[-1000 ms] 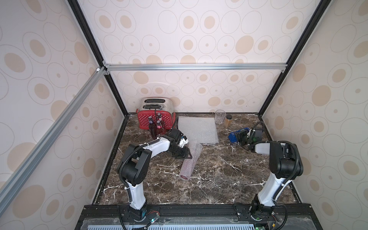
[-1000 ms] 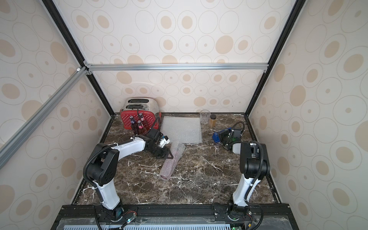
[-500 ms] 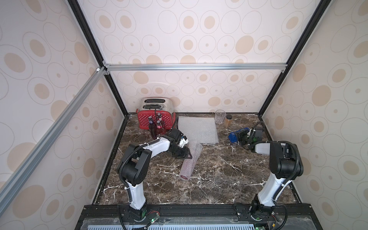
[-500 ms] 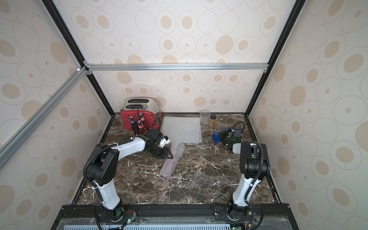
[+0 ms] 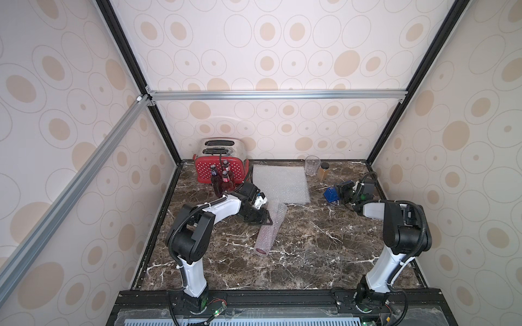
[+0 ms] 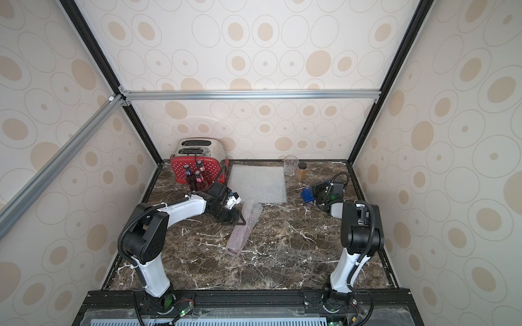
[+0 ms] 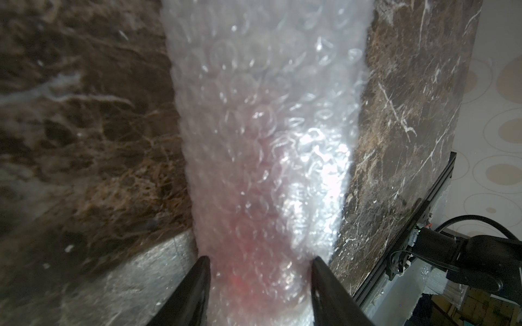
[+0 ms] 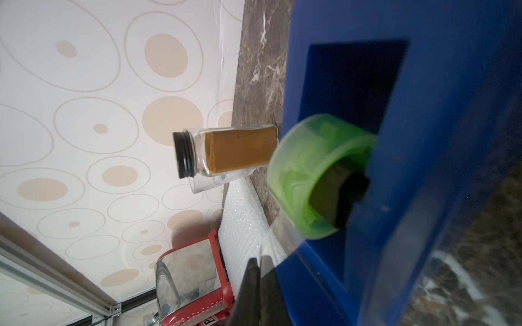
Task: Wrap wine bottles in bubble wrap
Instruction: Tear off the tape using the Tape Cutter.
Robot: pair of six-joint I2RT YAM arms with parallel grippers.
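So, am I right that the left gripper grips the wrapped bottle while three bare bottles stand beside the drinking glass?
Not quite: both top views show the bare bottles standing before the red toaster, far from the drinking glass. The left gripper does grip the wrapped bottle.

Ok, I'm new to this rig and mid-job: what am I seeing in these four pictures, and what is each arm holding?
Two robot arms stand at the near edge of a marble table. Both top views look down from two overhead cameras, and each wrist view looks along one arm's tool. The left tool grips a wrapped bottle, rolled in bubble wrap and lying on the table; red shows through the wrap. The right tool is shut beside the blue tape dispenser; whether it pinches tape I cannot tell. Also on the table are a flat bubble wrap sheet, three unwrapped bottles in front of a red toaster, a drinking glass and an amber jar.
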